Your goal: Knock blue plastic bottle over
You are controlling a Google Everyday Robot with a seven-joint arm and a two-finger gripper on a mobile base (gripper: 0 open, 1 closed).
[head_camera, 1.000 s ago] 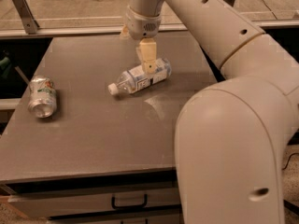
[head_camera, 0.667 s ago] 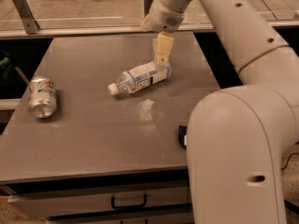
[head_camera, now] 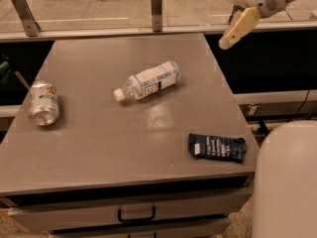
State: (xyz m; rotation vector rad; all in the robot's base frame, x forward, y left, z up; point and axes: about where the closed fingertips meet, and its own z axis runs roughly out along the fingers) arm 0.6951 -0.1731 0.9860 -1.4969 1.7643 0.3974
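Three things lie on my desk; the blue plastic bottle is down on its side near the middle, white cap toward the silver can, itself on its side by the left edge; their contents I cannot tell; a dark blue packet lies flat front right; my pincer hangs by the far right corner, touching nothing; clenched or released, I cannot tell.

The tool, blurred at top right, runs off the upper edge
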